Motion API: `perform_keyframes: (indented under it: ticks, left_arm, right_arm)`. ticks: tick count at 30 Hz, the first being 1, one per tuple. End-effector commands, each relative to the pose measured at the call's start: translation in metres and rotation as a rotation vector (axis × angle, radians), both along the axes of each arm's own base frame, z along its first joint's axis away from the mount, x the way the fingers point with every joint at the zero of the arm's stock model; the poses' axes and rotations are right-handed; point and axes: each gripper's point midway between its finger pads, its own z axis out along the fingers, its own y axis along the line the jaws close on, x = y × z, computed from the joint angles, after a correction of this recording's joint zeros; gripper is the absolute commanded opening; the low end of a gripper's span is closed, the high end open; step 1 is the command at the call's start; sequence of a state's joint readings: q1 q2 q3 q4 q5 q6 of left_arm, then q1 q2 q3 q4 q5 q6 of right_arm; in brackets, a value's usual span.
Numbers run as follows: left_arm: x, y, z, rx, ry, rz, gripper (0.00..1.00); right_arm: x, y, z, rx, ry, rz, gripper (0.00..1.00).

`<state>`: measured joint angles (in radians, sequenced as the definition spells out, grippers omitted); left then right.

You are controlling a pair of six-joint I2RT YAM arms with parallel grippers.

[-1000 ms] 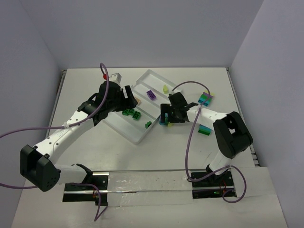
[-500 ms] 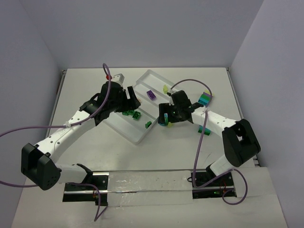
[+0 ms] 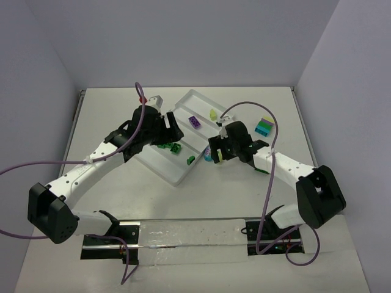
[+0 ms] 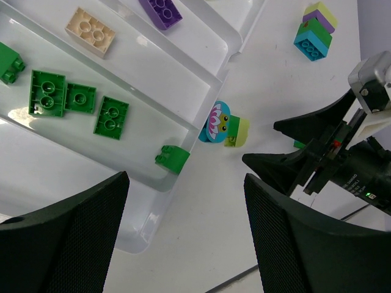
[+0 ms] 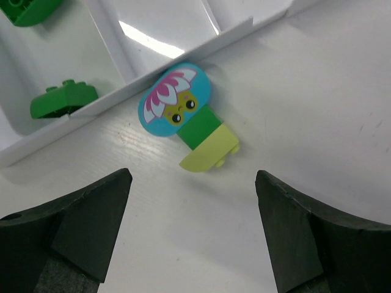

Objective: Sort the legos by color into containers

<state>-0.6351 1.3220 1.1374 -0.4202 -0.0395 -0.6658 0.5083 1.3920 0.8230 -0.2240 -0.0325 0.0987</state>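
White tabletop [image 5: 317, 110] beside the end wall of the clear plastic tray [image 5: 220, 38] bears a teal, green and yellow-green brick clump [image 5: 183, 119] — centred ahead of the right gripper [image 5: 192, 177], jaws wide and empty, its long axis slanting across their gap — the left gripper [image 4: 185, 178], equally wide and empty, hangs farther off

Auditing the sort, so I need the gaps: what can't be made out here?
Top view: the right arm hides most of a green piece.
Top view: the right end effector covers much of the flower-face clump.
Left wrist view: the top edge cuts off the purple brick.
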Motion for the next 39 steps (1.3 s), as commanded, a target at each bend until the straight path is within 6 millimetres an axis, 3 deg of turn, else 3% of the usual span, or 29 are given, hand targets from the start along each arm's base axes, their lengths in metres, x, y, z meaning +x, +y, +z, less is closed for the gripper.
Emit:
perform_keyframes:
  ticks: [1,7,15,29,39]
  left_arm:
    - [0.004,-0.015,0.020,-0.047,-0.041,-0.030,0.83]
    - [0.003,-0.017,0.019,-0.042,-0.038,-0.036,0.83]
    - [0.002,-0.018,0.015,-0.027,-0.028,-0.036,0.83]
    - [0.002,-0.025,0.008,-0.020,-0.012,-0.048,0.82]
    - [0.001,-0.025,0.004,-0.009,-0.001,-0.047,0.82]
  right_arm:
    - [0.020,0.001,0.015,-0.024,-0.103,-0.001,0.90]
    - [0.019,0.006,-0.014,-0.076,0.043,0.022,0.86]
    - [0.019,0.011,-0.014,-0.078,-0.042,0.130,0.85]
    - [0.028,0.015,-0.032,-0.119,0.036,0.130,0.85]
    - [0.020,0.023,-0.041,-0.104,0.106,0.181,0.76]
